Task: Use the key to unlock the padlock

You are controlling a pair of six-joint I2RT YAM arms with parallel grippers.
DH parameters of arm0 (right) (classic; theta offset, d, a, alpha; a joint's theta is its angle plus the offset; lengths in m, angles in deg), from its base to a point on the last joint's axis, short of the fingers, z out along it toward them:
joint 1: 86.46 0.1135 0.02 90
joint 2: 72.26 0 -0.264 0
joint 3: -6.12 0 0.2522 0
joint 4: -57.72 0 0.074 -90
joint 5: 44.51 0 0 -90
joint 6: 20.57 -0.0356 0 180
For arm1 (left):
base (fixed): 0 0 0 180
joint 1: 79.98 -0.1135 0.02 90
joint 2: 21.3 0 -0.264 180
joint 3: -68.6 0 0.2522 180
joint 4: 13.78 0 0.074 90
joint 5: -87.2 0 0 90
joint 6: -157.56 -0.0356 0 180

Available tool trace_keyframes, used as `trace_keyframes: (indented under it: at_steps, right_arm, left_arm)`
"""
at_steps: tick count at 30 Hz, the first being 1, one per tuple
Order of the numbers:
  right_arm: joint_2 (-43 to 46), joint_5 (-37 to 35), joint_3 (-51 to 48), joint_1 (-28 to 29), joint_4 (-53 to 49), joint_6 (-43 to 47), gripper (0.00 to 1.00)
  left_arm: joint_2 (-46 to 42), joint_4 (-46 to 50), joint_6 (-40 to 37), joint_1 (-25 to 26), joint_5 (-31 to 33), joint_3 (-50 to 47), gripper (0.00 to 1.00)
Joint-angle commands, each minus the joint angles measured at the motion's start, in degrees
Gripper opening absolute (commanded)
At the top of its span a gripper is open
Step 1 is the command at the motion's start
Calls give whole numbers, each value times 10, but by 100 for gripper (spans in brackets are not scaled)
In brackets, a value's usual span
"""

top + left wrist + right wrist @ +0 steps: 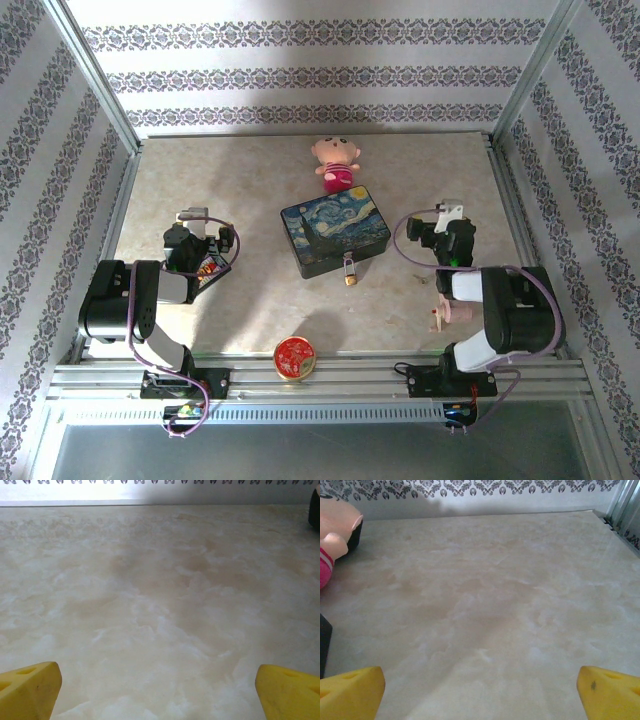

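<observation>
The padlock (349,273), a tiny brass body with a thin silvery shackle, lies on the table against the near edge of the blue painted tin box (335,232). The key lies on the table to the right of the padlock. My left gripper (198,238) sits left of the box, and in its wrist view the left gripper (160,692) is open, its yellow fingertips (30,692) wide apart over bare table. My right gripper (446,238) sits right of the box. Seen from its own wrist, the right gripper (480,695) is likewise open with nothing between the fingertips (610,695).
A pink doll (335,165) lies behind the box and shows again as the doll (335,535) at the left. A round red tin (295,358) sits at the near edge. A small colourful item (211,267) lies under the left arm, a pink toy (441,315) by the right arm.
</observation>
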Motion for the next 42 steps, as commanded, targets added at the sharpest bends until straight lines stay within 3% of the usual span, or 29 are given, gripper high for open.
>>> trace_keyframes:
  at_steps: [1,9,16,22,30,37,42]
  right_arm:
    - [43,-27,32,3,-61,-9,98]
    - [164,-105,76,17,-310,-48,98]
    - [249,-190,155,98,-630,-113,76]
    - [280,-175,189,144,-818,-212,63]
    - [237,-126,203,181,-935,-277,53]
    - [164,-116,217,185,-946,-282,53]
    - [120,-87,230,154,-929,-260,54]
  left_arm:
    - [-16,0,17,0,29,1,99]
    - [-152,151,32,0,67,21,99]
    - [-259,206,157,1,48,28,99]
    - [-302,249,253,12,9,18,99]
    - [-339,292,279,42,19,-9,99]
    - [-308,283,288,42,2,6,99]
    - [-296,282,299,42,-6,15,99]
